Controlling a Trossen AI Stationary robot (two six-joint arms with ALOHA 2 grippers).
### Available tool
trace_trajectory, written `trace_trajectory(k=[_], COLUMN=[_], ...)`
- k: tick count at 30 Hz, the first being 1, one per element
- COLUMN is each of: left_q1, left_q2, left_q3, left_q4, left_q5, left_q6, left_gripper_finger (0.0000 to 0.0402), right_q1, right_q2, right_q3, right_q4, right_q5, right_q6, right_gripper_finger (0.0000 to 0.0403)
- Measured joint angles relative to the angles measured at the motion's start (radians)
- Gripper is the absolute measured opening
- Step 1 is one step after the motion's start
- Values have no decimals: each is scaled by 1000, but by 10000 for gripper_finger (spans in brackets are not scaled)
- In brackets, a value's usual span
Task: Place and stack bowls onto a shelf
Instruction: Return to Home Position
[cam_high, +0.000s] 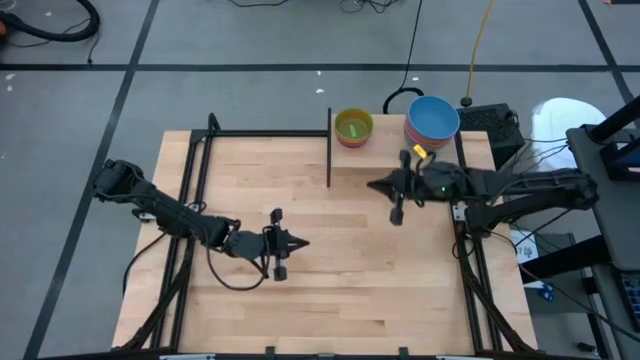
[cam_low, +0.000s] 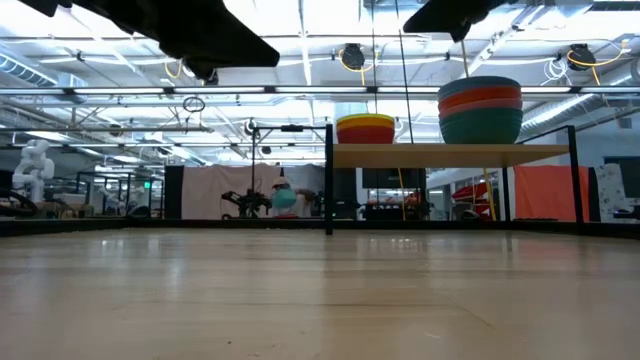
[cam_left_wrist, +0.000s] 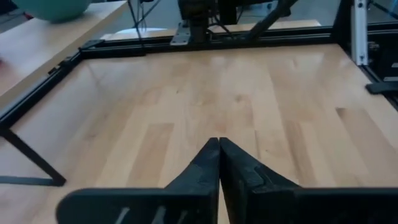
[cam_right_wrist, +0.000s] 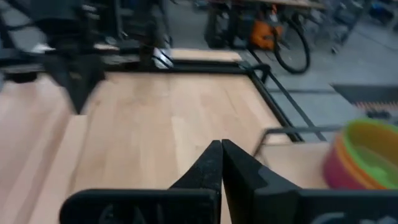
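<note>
The right claw (cam_high: 374, 184) is hovering by the near edge of the shelf (cam_high: 375, 160) at the far edge of the worktop (cam_high: 340, 300), closed tight and holding nothing. Both stacks are lying beyond it: the large stack (cam_high: 432, 118), blue on top, toward the far right corner, and the small stack (cam_high: 353, 127), lime green on top, beside the dark panel (cam_high: 329, 150). The left claw (cam_high: 300, 242), also closed and empty, is waiting over the worktop's middle, farther away. I think only the retreat is remaining.

Pale-wood counter (cam_high: 340, 270) with a black metal frame (cam_high: 260, 133) stands on grey floor (cam_high: 250, 40) — a yellow cable (cam_high: 479, 45) trails behind it, and a looped black hose shows beyond.
</note>
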Motion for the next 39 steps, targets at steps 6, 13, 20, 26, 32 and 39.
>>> trace_trajectory(k=[6,13,20,26,32,39], left_q1=[32,47,47,47,45,63], left_q2=[0,-75,-156,-222,-325,-464], left_q3=[0,0,-56,-186,-327,-462], left_q4=[-1,-77,-61,38,163,202], left_q5=[0,0,0,8,9,64], left_q6=[2,41,96,97,110,125], left_gripper_finger=[5,4,6,5,4,9], right_q1=[90,188,274,314,342,344], right_q2=[-24,-26,-38,-73,-141,-253], right_q3=[-151,-269,-399,-491,-590,-711], right_q4=[163,290,425,498,552,614], right_q5=[1,1,0,-4,-3,-4], right_q6=[-42,-44,-43,-39,-14,-7], right_gripper_finger=[0,0,0,0,0,0])
